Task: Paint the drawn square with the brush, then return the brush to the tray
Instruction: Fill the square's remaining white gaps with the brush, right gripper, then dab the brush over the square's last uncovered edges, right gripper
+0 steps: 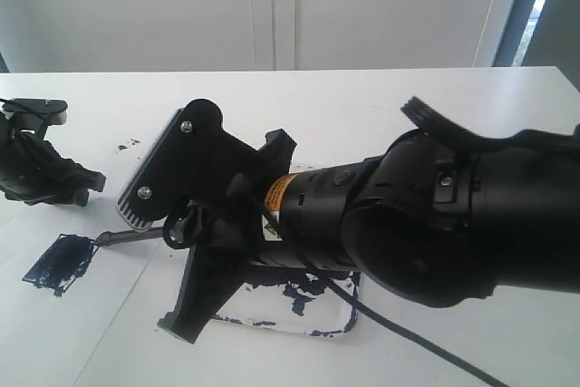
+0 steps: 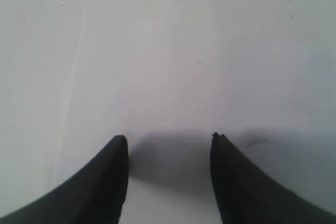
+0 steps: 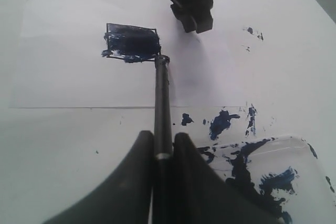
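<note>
Right arm: closest to the exterior camera and fills the lower right. It reaches low and nearly level across the middle toward the left. The wrist is rolled, so one finger sits above the other in that view. A black cable trails from it toward the near edge.

Tray: on the tabletop, directly beneath the right wrist, with blue-black paint pooled and smeared inside. There are more blots on the tabletop just beside it, on the side toward the paper.

Right jaws: clenched on the brush. The fingers press either side of the shaft at a pale ring.

Brush: the shaft runs straight out from the jaws, sloping down across the paper's near edge. The tip meets the corner of the drawn square nearest the arm.

Drawn square: on the paper, lower left in the exterior view. It is filled dark blue, with uneven coverage and ragged edges that spill slightly past the black outline.

Left arm: beyond the square at far left, set low over the paper. Left jaws: released, with the fingers apart and nothing between them. Only white paper and their own shadow lie below.

Paint specks: on the tabletop past the left arm.

Farthest back: white wall panels.
</note>
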`<state>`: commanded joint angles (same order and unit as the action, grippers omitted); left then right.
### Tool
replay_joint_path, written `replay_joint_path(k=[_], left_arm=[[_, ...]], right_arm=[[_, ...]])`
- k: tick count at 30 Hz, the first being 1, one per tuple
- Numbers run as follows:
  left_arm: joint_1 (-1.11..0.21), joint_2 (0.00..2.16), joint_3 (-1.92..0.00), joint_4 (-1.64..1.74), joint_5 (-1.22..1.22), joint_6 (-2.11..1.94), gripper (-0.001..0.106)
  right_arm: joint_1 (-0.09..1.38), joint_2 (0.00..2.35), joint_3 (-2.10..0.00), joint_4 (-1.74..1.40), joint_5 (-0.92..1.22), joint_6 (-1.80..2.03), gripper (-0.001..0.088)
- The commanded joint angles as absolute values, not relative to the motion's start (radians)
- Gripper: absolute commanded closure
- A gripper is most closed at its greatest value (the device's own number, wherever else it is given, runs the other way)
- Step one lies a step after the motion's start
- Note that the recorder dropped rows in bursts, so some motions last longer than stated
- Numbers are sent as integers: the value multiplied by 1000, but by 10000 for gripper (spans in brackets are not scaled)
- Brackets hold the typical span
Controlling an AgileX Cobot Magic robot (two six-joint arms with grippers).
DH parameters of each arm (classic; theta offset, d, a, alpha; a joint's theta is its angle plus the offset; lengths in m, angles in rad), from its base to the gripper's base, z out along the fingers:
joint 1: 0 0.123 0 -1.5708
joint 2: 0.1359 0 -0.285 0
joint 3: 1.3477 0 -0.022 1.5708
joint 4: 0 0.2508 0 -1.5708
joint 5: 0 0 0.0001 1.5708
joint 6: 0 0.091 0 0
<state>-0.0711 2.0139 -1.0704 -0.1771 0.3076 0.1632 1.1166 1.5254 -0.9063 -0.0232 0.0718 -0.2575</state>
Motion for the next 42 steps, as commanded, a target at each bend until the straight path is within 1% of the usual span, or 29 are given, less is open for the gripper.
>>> replay_joint_path(k=[15,21,32,42], left_arm=[[-71,2014,-1070,-177,310,163,517],[-71,2014,-1070,-177,310,163,517],[-71,2014,-1070,-177,314,163,517],[-71,2014,-1070,-177,324,163,517]], right_arm=[[1148,1525,-906,-16,74,-257,868],[1186,1525,-906,-8,93,-257,868],[1195,1431,-906,-8,15,-269,868],[1196,1506,-906,-8,73,-262,868]])
